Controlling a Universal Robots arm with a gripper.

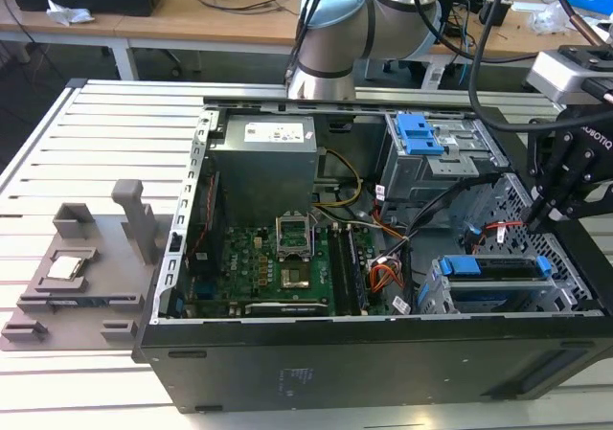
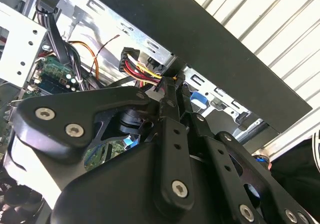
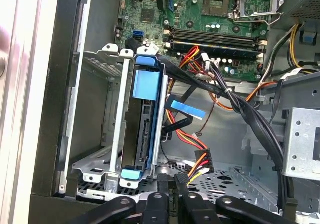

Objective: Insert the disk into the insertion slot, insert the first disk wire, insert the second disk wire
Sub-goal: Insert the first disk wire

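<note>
Looking from outside: in the exterior view, the open computer case (image 1: 335,373) lies flat on the slatted worktop (image 1: 96,143), so an arm can reach in from above.
Disk: the disk (image 1: 498,284) sits low at the exterior view's right, pushed inside the insertion slot (image 1: 436,298). Its blue frame shows at the end. That step looks done.
Tool: the tool (image 1: 530,225) hangs just above the slot at the exterior view's right. Its tips are narrow, pinched close together.
Red wire: the first disk wire (image 1: 498,227) runs flat through the air straight to the tips. So I think the tool is holding its end, close to where wires plug into the disk.
Second wrist view: the tool (image 2: 167,87) has its tips close together. A bundle of yellow and red wires (image 2: 140,72) passes right beside them. What is pinched is hidden here.
First wrist view: the disk (image 3: 145,129) stands inside the insertion slot (image 3: 117,134), with its dark edge facing the tool (image 3: 171,181) so wires can reach it. The bundle of yellow and red wires (image 3: 200,161) lies just beside the tips.
</note>
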